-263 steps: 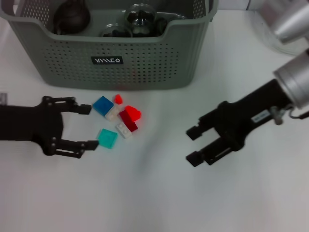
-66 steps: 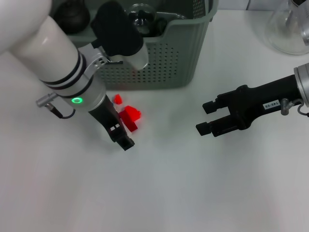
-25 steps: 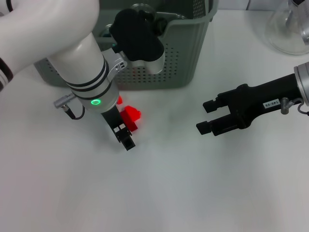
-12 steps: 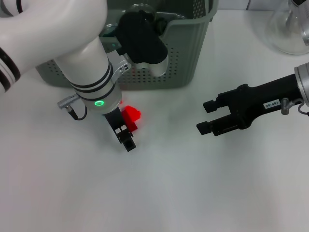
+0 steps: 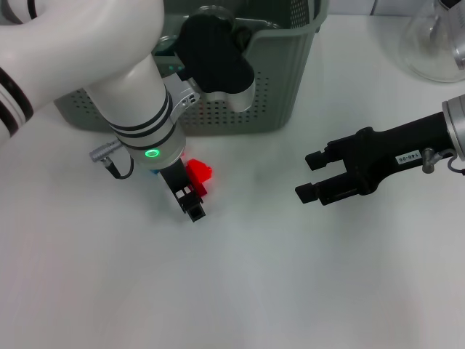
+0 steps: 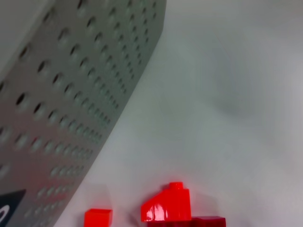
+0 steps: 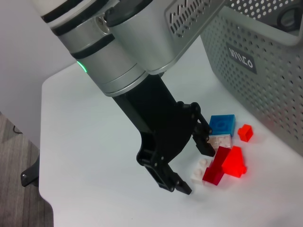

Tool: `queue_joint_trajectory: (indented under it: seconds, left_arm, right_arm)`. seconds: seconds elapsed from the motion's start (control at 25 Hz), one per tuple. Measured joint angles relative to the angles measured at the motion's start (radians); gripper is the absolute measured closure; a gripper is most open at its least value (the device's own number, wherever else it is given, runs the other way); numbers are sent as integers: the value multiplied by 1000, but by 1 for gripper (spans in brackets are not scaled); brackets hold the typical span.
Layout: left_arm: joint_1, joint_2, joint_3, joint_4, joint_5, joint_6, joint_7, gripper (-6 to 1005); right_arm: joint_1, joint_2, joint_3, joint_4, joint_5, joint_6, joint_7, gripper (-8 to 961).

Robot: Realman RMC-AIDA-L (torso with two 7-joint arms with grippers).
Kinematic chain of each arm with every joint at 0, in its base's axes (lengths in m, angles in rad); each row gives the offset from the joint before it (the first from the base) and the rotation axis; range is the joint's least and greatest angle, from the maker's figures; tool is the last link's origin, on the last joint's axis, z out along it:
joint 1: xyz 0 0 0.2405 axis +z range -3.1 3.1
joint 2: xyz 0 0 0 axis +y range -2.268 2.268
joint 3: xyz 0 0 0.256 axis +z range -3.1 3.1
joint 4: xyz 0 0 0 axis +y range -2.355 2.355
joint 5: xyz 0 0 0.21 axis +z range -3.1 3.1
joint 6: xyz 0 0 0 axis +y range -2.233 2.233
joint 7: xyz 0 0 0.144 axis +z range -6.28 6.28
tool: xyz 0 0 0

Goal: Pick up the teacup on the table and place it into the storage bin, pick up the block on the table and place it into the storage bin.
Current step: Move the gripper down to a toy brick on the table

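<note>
Both grippers (image 7: pixel 191 165) (image 5: pixel 308 177) open, blocks (image 7: pixel 222 163) below.

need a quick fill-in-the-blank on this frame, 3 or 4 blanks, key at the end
1. The left end effector is lowered over a cluster of small ____ on the table.
2. The bright red block lies in front of the perforated storage ____.
3. The right end effector hovers with its fingers ____.
4. The square block near the clear one is coloured ____.

Missing: blocks; bin; open; blue
</note>
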Motion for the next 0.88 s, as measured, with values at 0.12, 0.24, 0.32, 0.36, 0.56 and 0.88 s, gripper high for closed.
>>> queue_joint_trajectory:
  seconds: [0.12,0.24,0.32,0.36,0.56,0.88]
  left_arm:
    - [-8,0,0,-14,0,-1,0,298]
    - [-18,0,-1,-31,0,-1,0,320]
    - [-22,0,-1,-37,-3,-3,0,372]
    - [-22,0,-1,-37,-4,-5,0,416]
    - [-24,0,0,-37,-7,-11,0,505]
    - [-26,0,1,-37,-1,-12,0,500]
  right_arm:
    - [0,0,0,0,-1,0,0,158]
    - [0,0,0,0,-2,1,0,158]
    - [0,0,0,0,-2,1,-1,157]
    - [0,0,0,0,-2,1,-1,157]
    - [0,0,0,5,-2,1,-1,157]
    - [0,0,0,8,-1,2,-2,157]
